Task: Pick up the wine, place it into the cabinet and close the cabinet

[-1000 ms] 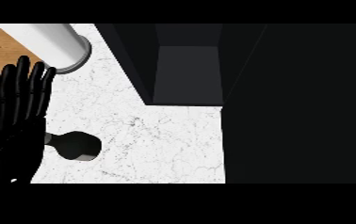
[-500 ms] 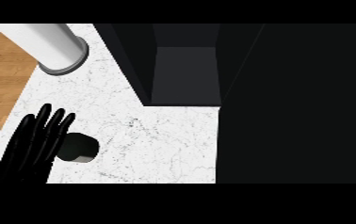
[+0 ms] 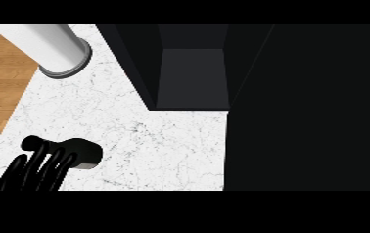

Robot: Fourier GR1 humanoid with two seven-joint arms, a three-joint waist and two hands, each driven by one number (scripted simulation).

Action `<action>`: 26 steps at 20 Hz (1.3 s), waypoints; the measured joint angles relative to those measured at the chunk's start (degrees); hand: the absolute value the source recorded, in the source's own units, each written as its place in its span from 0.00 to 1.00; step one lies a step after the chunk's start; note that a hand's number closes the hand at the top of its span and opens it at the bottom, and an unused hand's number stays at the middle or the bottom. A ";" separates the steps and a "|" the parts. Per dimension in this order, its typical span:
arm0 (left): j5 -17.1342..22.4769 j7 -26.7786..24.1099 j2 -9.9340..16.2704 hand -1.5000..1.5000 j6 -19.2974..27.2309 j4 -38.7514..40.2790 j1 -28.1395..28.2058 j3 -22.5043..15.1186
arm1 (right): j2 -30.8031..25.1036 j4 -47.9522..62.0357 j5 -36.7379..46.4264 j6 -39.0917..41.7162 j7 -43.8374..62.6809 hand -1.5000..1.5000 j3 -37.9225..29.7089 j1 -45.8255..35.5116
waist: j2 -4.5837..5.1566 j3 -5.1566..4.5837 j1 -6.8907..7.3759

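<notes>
At lower left, the black left hand (image 3: 39, 166) curls its glossy fingers over the dark, rounded top of the wine (image 3: 81, 154), which stands on the white, grey-veined marble counter (image 3: 145, 139). Above right, the dark cabinet (image 3: 194, 75) stands open, its flat matte walls framing a rectangular recess. A pale cylinder (image 3: 54, 48) with a grey rim lies at upper left, beside a wood-grained strip (image 3: 16, 80).

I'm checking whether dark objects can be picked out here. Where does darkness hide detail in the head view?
Head view: the cabinet interior is dim, and its right side merges into flat black; the black left robot hand blends with the dark wine it covers; the white counter is evenly lit.
</notes>
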 measured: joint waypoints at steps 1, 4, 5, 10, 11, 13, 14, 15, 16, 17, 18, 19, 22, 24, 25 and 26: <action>-0.10 0.36 -0.33 0.00 0.29 -0.19 0.63 -0.82 | -0.43 -0.29 -0.23 0.24 0.78 0.00 -0.56 -0.02 | 0.00 0.00 -0.02; 0.11 1.73 0.27 0.00 0.61 -0.57 1.06 0.14 | 0.02 -0.56 -0.08 -0.24 2.26 0.00 0.48 -0.71 | 0.00 0.01 -0.02; 0.13 2.17 0.14 0.00 0.90 -0.72 1.41 -0.31 | 0.01 -0.67 -0.02 -0.43 2.75 0.00 0.61 -1.14 | -0.01 0.00 0.00; 0.54 5.22 0.60 0.00 3.04 -1.33 1.16 0.99 | 0.11 -0.62 0.10 -1.67 5.06 0.00 0.52 -3.79 | -0.02 0.01 0.11; 0.64 4.99 0.62 0.00 2.87 -1.37 1.86 1.46 | 0.28 -0.80 0.21 -2.22 5.82 0.00 1.10 -3.98 | -0.06 0.00 0.16; 0.95 6.06 1.09 0.00 3.75 -1.53 1.28 3.03 | 0.43 -0.81 0.40 -2.61 6.01 0.00 1.49 -4.52 | -0.08 0.01 0.15; 1.01 6.00 0.91 0.00 3.99 -1.50 1.25 3.34 | 0.48 -0.92 0.51 -2.49 5.78 0.00 1.95 -4.06 | -0.10 0.01 0.08; 1.06 6.37 0.76 0.00 4.63 -1.49 0.87 3.60 | 0.11 -1.14 0.51 -2.46 6.20 0.00 1.65 -4.11 | -0.11 0.01 -0.04; 1.21 6.55 0.94 0.00 4.68 -1.50 0.87 4.34 | 0.17 -1.24 0.55 -3.02 6.82 0.00 1.55 -4.60 | -0.13 0.01 0.00; 1.29 6.70 0.84 0.00 5.00 -1.48 0.54 4.61 | 0.40 -1.27 0.71 -3.90 7.70 0.00 2.11 -5.36 | -0.12 0.00 0.04; 1.38 7.04 0.88 0.00 5.21 -1.51 0.33 4.82 | 0.41 -1.05 0.82 -4.03 7.80 0.00 1.92 -5.98 | -0.10 0.00 0.11; 1.54 7.27 1.25 0.00 5.24 -1.47 0.08 5.98 | 0.53 -1.01 0.93 -4.25 7.98 0.00 2.29 -6.23 | -0.09 0.00 0.13; 2.07 7.19 1.83 0.00 4.65 -1.33 0.59 8.72 | -0.08 -1.44 1.06 -4.90 9.60 0.00 1.73 -7.21 | -0.18 -0.01 0.17; 2.50 7.67 2.39 0.00 5.06 -1.13 -0.59 11.22 | -0.75 -1.45 1.02 -4.55 9.62 0.00 0.18 -7.70 | -0.15 0.00 0.03; 2.68 7.60 2.37 0.00 4.77 -1.08 -0.28 11.81 | -0.86 -1.44 1.04 -4.61 9.87 0.00 -0.06 -7.92 | -0.15 0.00 0.08; 2.86 7.89 2.41 0.00 4.97 -1.04 -0.55 12.50 | -0.72 -1.41 1.10 -4.60 9.73 0.00 0.10 -7.90 | -0.14 0.01 0.07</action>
